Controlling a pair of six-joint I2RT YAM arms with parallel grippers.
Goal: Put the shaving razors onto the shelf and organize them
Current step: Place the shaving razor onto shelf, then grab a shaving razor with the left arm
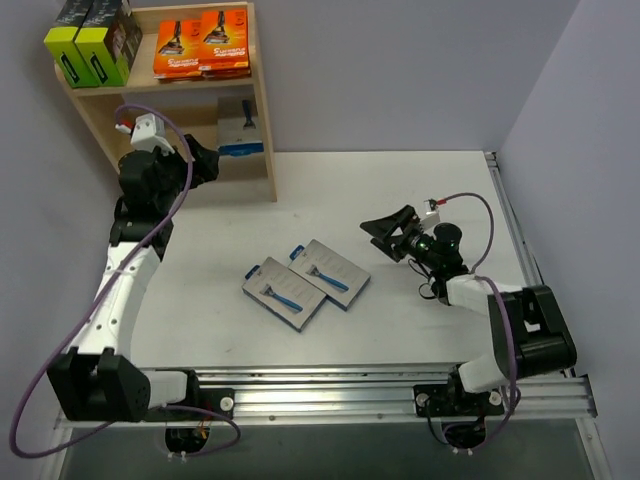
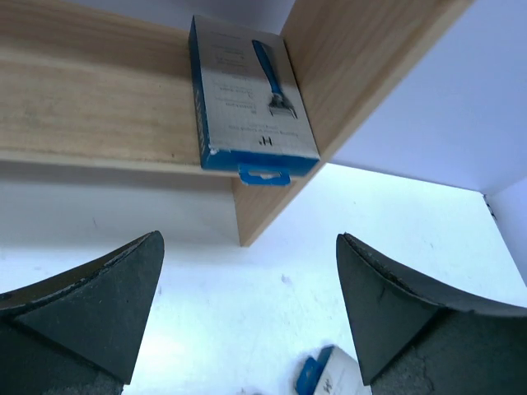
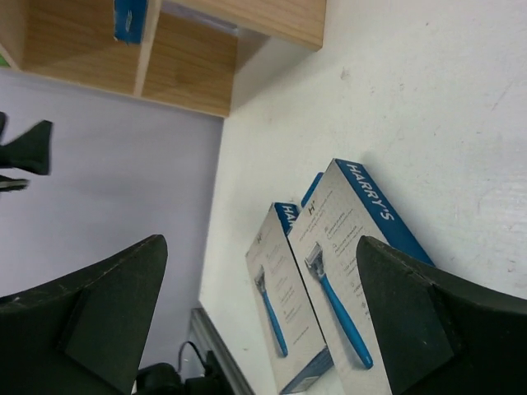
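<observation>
On the shelf (image 1: 262,100), black-and-green boxes (image 1: 92,45) and orange packs (image 1: 202,45) are seen on the top tier. A grey card (image 2: 251,90) lies on the lower tier beside the right panel, its tab past the front edge. A second card (image 1: 284,292) and a third card (image 1: 332,272) lie touching on the table (image 1: 400,190), "HARRY'S" printed along one blue edge. The left gripper (image 2: 247,271), spread and empty, is held before the shelf. The right gripper (image 3: 259,247), likewise spread and empty, is held beside the table cards, with bare table all round.

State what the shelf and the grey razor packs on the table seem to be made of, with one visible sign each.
Shelf: apparently light wood, matt; grain lines show on its boards.
Grey razor packs: probably printed cardboard, matt; crisp folded edges and flat printed faces.
</observation>
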